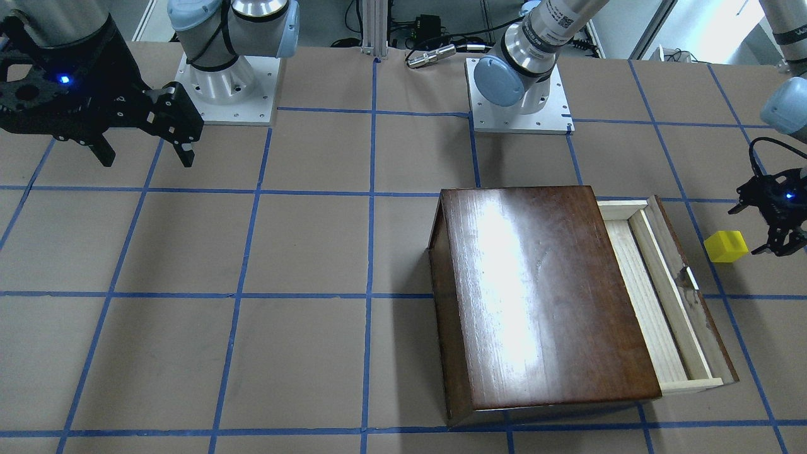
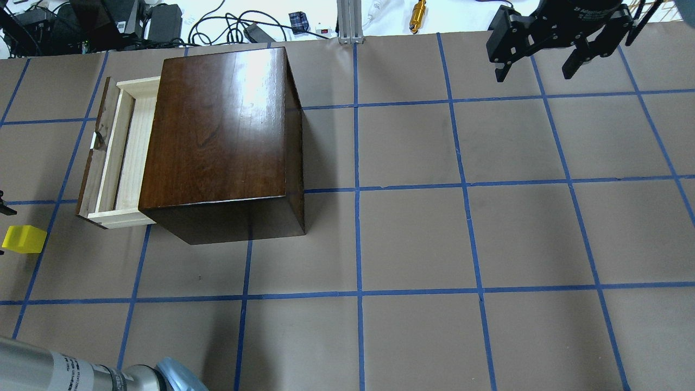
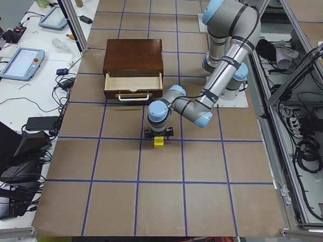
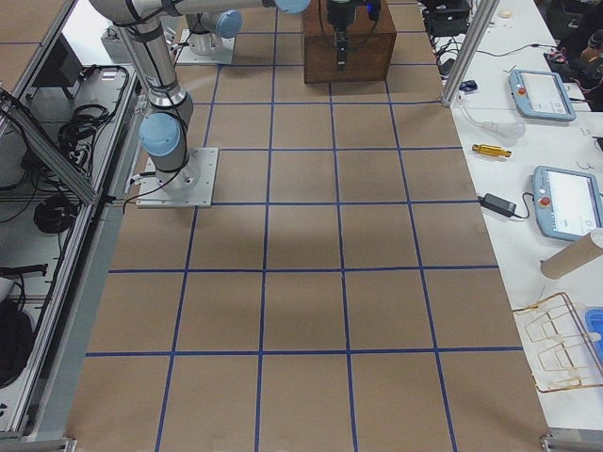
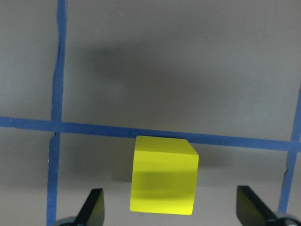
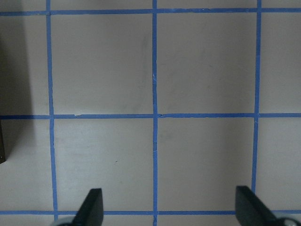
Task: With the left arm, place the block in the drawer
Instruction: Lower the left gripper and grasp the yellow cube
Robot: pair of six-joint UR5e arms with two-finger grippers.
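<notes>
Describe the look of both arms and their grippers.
The left arm and right arm are silver tubes with pale blue joint caps; the left bears a printed label. The left gripper and right gripper are black, angular, each with a blue light; a black cable loops to the left one.

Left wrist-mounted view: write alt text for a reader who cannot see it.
A small yellow block sits on a brown table crossed by blue tape lines. The left tool is open, its black fingertips wide on either side of the block, not touching it.
</notes>
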